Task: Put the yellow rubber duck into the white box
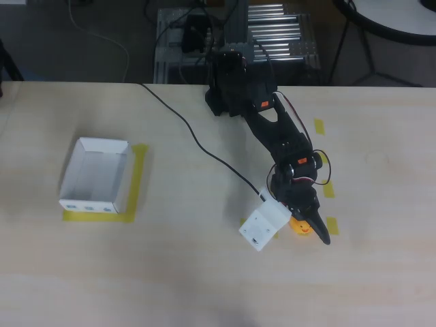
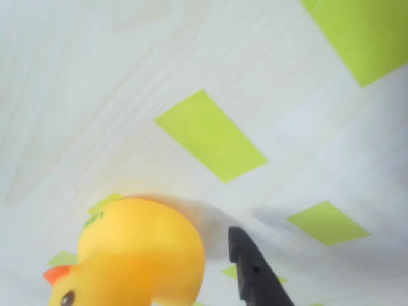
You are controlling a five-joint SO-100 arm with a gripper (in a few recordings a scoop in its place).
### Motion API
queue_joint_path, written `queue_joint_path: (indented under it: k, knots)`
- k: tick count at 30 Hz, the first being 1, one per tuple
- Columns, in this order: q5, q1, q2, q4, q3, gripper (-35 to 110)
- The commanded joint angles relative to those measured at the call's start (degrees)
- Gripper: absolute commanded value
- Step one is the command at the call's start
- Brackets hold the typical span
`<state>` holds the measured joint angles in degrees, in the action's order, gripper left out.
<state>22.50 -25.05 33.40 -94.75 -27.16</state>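
Closing in on the yellow rubber duck (image 1: 299, 226), which is sitting on the desk (image 1: 204, 272) at the lower right of the overhead view, well apart from the white box (image 1: 96, 175) resting on yellow tape at the left.

Doing this step well, as a judgement: bringing the fingers (image 1: 315, 225) down so the round body sits squarely between them, closing slowly on the widest part and not on the head or beak, since soft rounded rubber is likely to squirt sideways under an off-centre pinch. Lifting only once the duck is held firmly, then carrying it leftward high enough to pass over the thin box wall.

Fingers: standing apart around the duck, not clamped on it. In the wrist view, one dark fingertip (image 2: 255, 271) hanging just beside the duck (image 2: 137, 255), with a narrow gap between them; actual contact hard to tell. Nothing held yet.
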Motion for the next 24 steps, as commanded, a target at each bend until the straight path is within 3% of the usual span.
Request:
queue_joint_path:
  k: [1,3,8,11,19,24]
  knots:
    - [0.09,-2.46,0.7,-0.44,7.82,63]
    - [-0.18,-2.55,-0.44,-0.44,9.14,58]
    - [0.26,-2.64,-2.46,-0.44,11.34,28]
    - [-1.14,-2.72,-4.13,-0.35,13.89,2]
    - [-3.25,-1.93,-2.11,-1.49,17.49,0]
    - [-7.03,3.25,14.68,-2.11,10.99,0]
